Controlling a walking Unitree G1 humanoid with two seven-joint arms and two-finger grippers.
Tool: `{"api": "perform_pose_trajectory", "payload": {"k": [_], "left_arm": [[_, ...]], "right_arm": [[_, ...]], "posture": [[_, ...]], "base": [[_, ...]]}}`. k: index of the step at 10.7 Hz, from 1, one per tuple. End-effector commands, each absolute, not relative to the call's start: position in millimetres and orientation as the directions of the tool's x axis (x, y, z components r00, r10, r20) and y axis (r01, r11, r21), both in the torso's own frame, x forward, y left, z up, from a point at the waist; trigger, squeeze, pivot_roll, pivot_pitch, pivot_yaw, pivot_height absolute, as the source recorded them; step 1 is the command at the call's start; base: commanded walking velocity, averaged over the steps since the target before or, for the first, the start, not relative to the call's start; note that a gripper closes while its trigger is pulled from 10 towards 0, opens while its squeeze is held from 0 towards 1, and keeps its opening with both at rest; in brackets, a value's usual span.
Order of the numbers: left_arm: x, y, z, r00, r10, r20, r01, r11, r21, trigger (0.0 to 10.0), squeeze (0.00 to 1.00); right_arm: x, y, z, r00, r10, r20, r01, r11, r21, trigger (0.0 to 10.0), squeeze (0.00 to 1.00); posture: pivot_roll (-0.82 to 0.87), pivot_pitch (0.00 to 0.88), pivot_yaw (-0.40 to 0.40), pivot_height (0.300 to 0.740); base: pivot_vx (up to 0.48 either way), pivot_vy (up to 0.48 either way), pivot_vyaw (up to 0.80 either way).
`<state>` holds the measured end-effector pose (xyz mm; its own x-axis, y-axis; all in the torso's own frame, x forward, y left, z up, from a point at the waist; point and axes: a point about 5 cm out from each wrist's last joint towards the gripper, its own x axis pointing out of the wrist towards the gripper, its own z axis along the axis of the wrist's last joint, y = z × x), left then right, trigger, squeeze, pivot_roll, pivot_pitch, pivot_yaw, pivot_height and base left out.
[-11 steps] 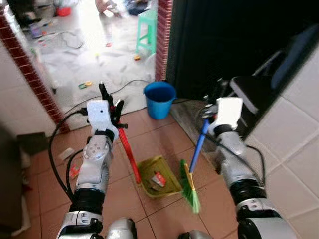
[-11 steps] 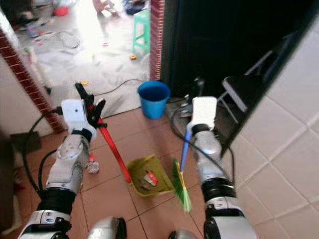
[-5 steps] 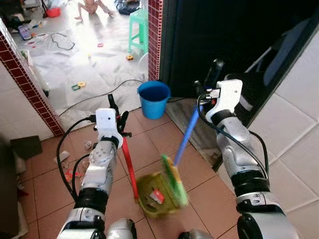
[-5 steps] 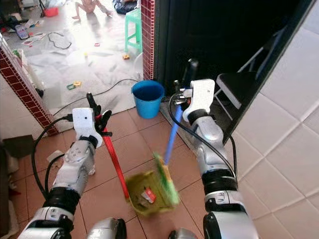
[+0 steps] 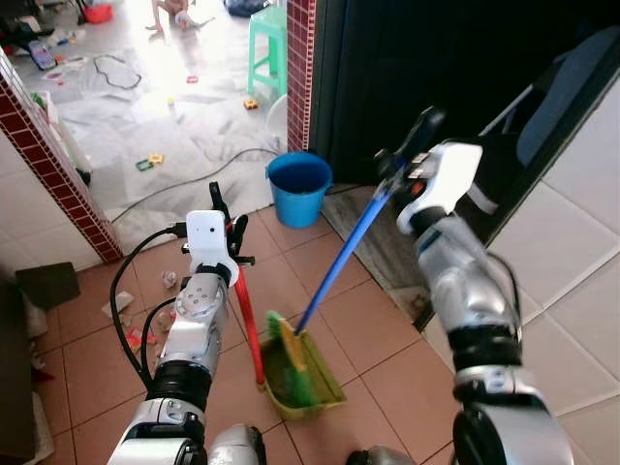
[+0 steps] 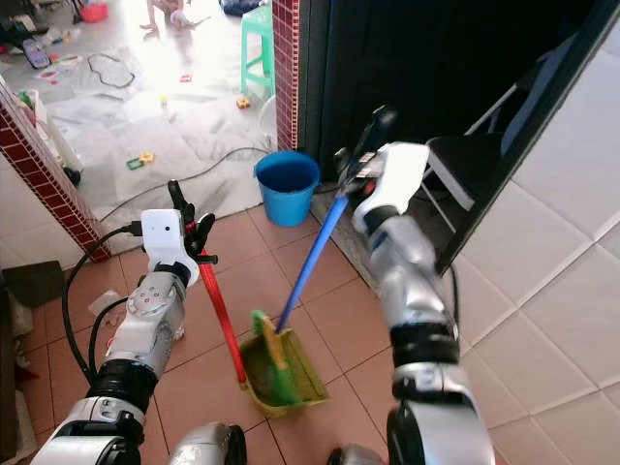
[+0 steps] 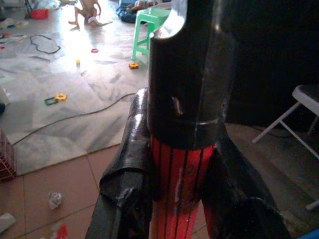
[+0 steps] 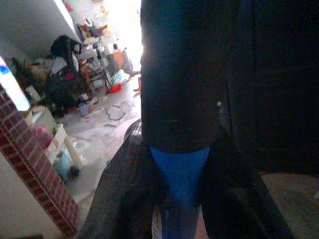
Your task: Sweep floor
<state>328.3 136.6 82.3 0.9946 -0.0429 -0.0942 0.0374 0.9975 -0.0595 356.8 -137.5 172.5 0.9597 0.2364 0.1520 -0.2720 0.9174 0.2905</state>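
A green dustpan (image 5: 327,389) rests on the brown tiles in front of me, tipped up on its long red handle (image 5: 248,325). My left gripper (image 5: 225,221) is shut on the top of that handle; the left wrist view has the red shaft (image 7: 179,199) pinched between the black fingers (image 7: 124,164). My right gripper (image 5: 404,160) is shut high on a broom's blue handle (image 5: 339,260), which slants down to the left. The green bristles (image 5: 289,356) sit inside the dustpan and hide what lies in it. The blue shaft (image 8: 180,174) is seen in the right wrist view.
A blue bucket (image 5: 299,187) stands by the brick pillar (image 5: 301,68). A cable (image 5: 184,180) crosses the pale floor beyond, with toys, a green stool (image 5: 269,53) and a person (image 5: 174,10) far off. Scraps (image 5: 170,281) lie left; a folding chair (image 6: 465,165) stands right.
The right gripper swung the broom leftward: its bristles moved from the floor right of the dustpan into the pan, covering the litter. The left gripper kept hold of the red handle.
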Motion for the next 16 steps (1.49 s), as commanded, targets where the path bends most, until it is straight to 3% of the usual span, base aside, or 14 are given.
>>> {"api": "perform_pose_trajectory", "payload": {"k": [1, 3, 8, 10, 12, 13, 16], "left_arm": [[337.7, 132.8, 103.4, 0.999, -0.046, 0.002, 0.046, 0.996, -0.080, 10.0, 0.00], [338.0, 133.1, 102.5, 0.999, -0.041, 0.001, 0.041, 0.996, -0.082, 10.0, 0.00], [337.4, 131.4, 99.1, 0.999, -0.046, -0.006, 0.046, 0.996, -0.082, 10.0, 0.00], [335.9, 130.8, 98.0, 0.999, -0.050, -0.005, 0.049, 0.995, -0.083, 10.0, 0.00], [334.4, 134.7, 98.8, 0.999, -0.032, 0.009, 0.033, 0.996, -0.078, 10.0, 0.00], [336.7, 140.8, 108.3, 0.999, -0.009, 0.052, 0.013, 0.998, -0.068, 10.0, 0.00], [347.5, 157.7, 152.2, 0.977, 0.051, 0.208, -0.033, 0.996, -0.088, 10.0, 0.00]], "right_arm": [[360.3, -137.9, 194.3, 0.948, 0.220, 0.228, -0.289, 0.896, 0.338, 10.0, 0.00], [365.0, -143.7, 208.2, 0.949, 0.191, 0.252, -0.280, 0.878, 0.388, 10.0, 0.00], [374.5, -171.4, 253.0, 0.914, 0.112, 0.390, -0.239, 0.925, 0.294, 10.0, 0.00], [374.3, -185.4, 273.8, 0.879, 0.074, 0.470, -0.148, 0.982, 0.121, 10.0, 0.00], [373.7, -185.0, 243.8, 0.914, 0.103, 0.393, -0.105, 0.994, -0.017, 10.0, 0.00], [370.4, -184.4, 194.3, 0.962, 0.097, 0.256, -0.088, 0.995, -0.045, 10.0, 0.00], [351.9, -190.1, 125.4, 0.996, 0.039, 0.085, -0.031, 0.996, -0.089, 10.0, 0.00]], "posture": [[-0.06, 0.000, -0.024, 0.740], [-0.06, 0.000, -0.024, 0.740], [-0.06, 0.000, -0.024, 0.740], [-0.06, 0.000, -0.022, 0.740], [-0.06, 0.000, -0.024, 0.740], [-0.06, 0.000, -0.023, 0.740], [-0.05, 0.000, -0.014, 0.740]], "base": [[0.000, 0.000, 0.00], [0.000, 0.000, 0.00], [0.000, 0.000, 0.00], [0.000, 0.000, 0.00], [0.000, 0.000, 0.00], [0.000, 0.000, 0.00], [0.000, 0.000, 0.00]]}}
